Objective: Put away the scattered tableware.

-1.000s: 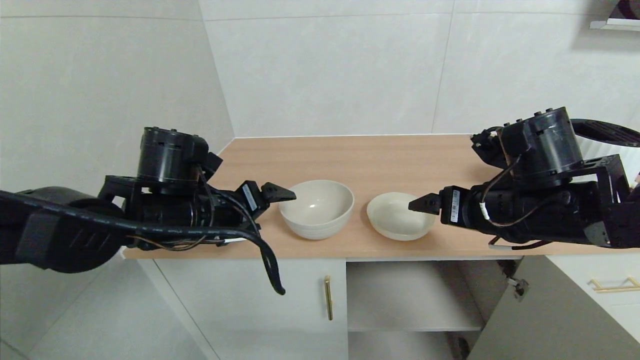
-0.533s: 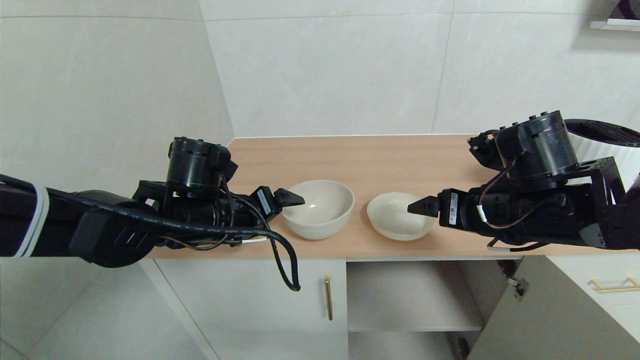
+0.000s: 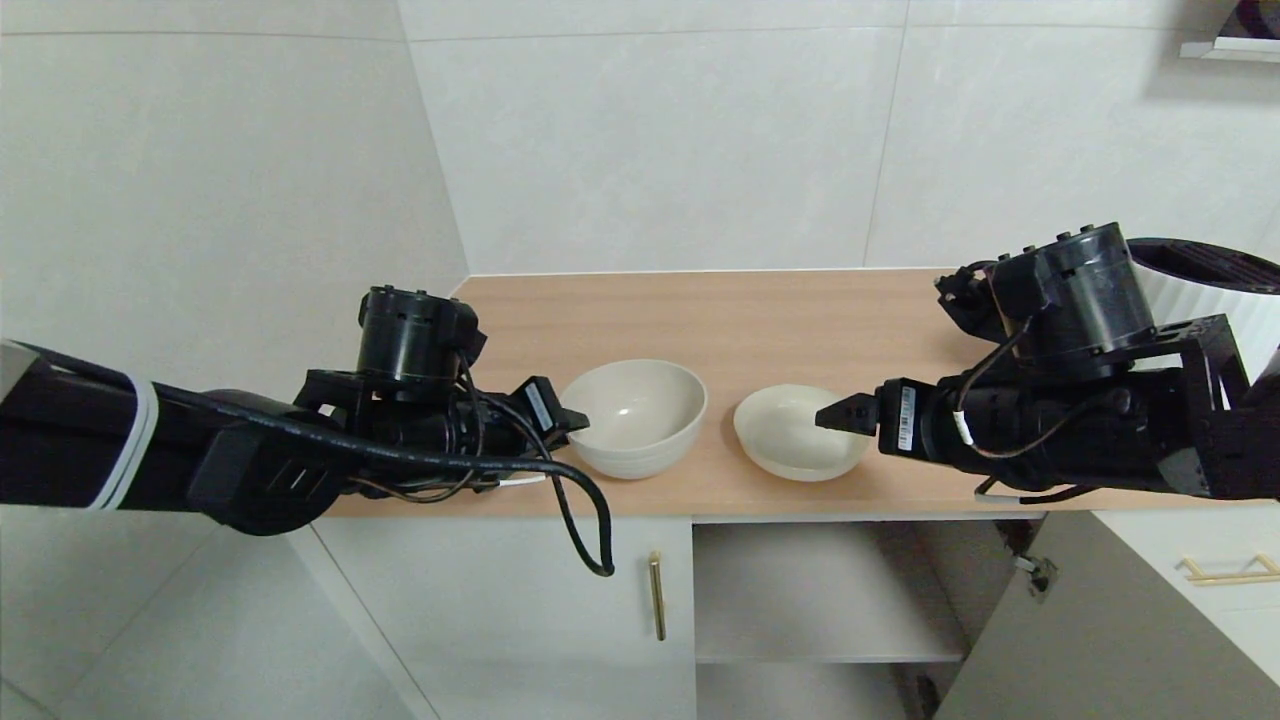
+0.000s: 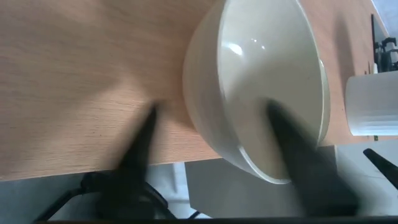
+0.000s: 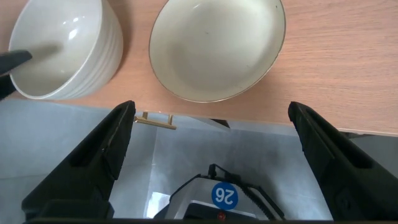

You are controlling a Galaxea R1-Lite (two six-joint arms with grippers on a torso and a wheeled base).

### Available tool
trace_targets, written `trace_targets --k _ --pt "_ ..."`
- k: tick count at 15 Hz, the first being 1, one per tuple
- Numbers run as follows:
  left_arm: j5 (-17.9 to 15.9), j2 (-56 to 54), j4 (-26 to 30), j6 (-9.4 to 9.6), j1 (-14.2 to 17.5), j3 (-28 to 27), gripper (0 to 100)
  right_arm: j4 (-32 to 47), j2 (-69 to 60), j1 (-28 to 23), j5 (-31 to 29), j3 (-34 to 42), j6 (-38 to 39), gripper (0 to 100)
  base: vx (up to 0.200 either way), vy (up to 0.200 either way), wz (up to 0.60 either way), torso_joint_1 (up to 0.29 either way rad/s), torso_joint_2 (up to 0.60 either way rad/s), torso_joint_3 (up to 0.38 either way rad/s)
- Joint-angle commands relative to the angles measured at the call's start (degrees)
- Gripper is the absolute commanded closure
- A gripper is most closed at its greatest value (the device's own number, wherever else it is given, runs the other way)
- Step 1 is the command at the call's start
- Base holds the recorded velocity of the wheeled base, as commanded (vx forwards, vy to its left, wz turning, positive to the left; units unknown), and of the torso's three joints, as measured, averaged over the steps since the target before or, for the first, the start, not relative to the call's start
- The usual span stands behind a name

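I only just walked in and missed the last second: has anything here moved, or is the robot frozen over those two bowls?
The left gripper advanced along the counter toward the deeper bowl and now stands open astride its rim, one finger inside, one outside; nothing is clamped yet. The right gripper, open beside the shallow bowl, hardly shifted. Both bowls stayed put.

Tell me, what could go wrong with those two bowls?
The left gripper straddles the wall of the deep bowl; a weak pinch could let it slip. Both it and the shallow bowl sit near the counter edge, so a nudge from the right gripper might tip one off.
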Motion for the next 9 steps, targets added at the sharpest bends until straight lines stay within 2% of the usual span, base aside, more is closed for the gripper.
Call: trace_targets --k 1,4,9 --pt "-0.03 -0.37 -0.06 -0.03 0.09 0.0 100 -0.01 -0.07 0.07 -0.01 -0.02 0.01 0 0.0 0.0 0.0 0.0 0.0 0.0" --pt "-0.03 -1.69 0.12 -0.03 0.09 0.36 100 0.17 0.19 -0.02 -0.19 -0.11 -0.08 0 0.0 0.0 0.0 0.0 0.0 0.0" --pt "-0.47 -4.76 0.29 0.24 0.09 1.5 100 0.34 5.99 -0.02 -8.18 -2.92 -0.61 0 0.0 0.0 0.0 0.0 0.0 0.0"
